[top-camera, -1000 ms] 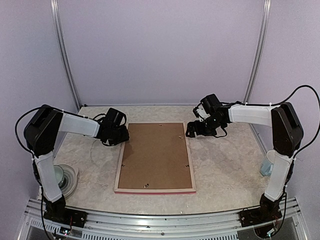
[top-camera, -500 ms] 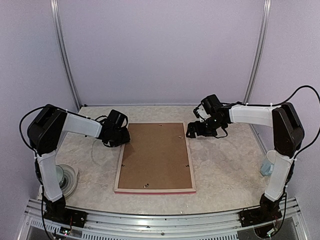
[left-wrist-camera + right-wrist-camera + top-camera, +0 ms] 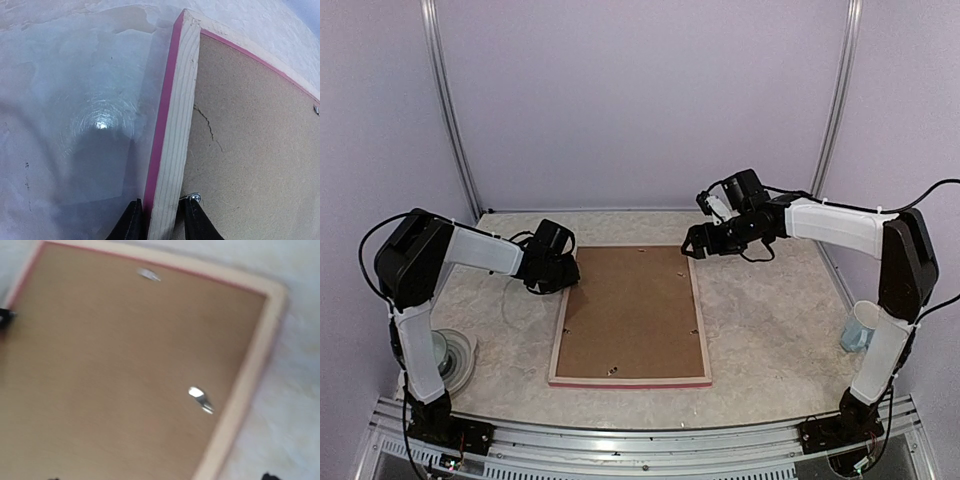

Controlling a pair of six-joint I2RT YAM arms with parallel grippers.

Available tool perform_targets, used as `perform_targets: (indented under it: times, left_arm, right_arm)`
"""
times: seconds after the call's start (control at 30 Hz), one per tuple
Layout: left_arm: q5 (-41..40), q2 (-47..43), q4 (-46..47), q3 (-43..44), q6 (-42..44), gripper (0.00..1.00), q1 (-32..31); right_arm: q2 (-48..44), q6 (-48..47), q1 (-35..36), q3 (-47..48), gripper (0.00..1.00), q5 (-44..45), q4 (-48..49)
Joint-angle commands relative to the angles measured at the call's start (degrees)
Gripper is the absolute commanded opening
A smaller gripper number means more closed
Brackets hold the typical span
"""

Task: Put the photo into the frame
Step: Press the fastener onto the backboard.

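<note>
L fingers (image 3: 132, 225) nearly closed, pinching left rail of frame (image 3: 630, 379) nr its far-left corner. R fingers (image 3: 698, 242) spread wide, holding nothing, hovering over far-right corner. Frame lies flat, back up, on counter (image 3: 770, 330) btwn both arms; board (image 3: 632, 310) fills its back.

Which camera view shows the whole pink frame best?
The top external view: the whole frame lies flat, back side up, with all but the far-right corner visible. The left wrist view shows only parts of two rails near a corner; the right wrist view shows a blurred part.
</note>
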Motion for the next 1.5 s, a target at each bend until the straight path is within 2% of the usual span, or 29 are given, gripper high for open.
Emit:
perform_targets:
  times: [0.0, 0.33, 0.7, 0.9, 1.07, 1.27, 1.47]
  left_arm:
    - [-1.4, 1.5, -0.7, -1.9, -0.4, 0.27, 1.1]
    - [-1.3, 1.2, -0.3, -2.3, -0.3, 0.17, 1.4]
    - [-2.2, 0.4, 0.6, -3.9, -1.2, 0.12, 1.5]
    - [-0.9, -1.0, 1.6, -5.2, -0.7, 0.21, 1.6]
    - [0.2, -3.6, 2.4, -5.9, 0.0, 0.35, 1.6]
    - [-1.6, -7.8, 2.5, -7.5, 0.2, 0.39, 1.9]
    - [-4.2, -12.1, 5.4, -12.2, -0.6, 0.40, 2.4]
  right_arm:
    - [-0.7, -1.1, 1.4, 1.7, 0.87, 0.5, -0.7]
    - [-1.0, -0.7, 1.4, -1.5, 0.87, 1.2, 0.2]
    - [3.7, -1.5, 1.3, 1.9, 0.89, 6.5, -3.1]
    - [7.7, -2.8, 0.7, 5.2, 0.91, 9.8, -4.8]
    - [12.2, -5.4, -0.1, 9.7, 0.91, 10.5, -5.6]
    - [18.8, -7.4, -1.0, 16.9, 0.91, 10.0, -7.8]
    - [22.0, -7.9, -1.6, 19.4, 0.90, 6.5, -7.7]
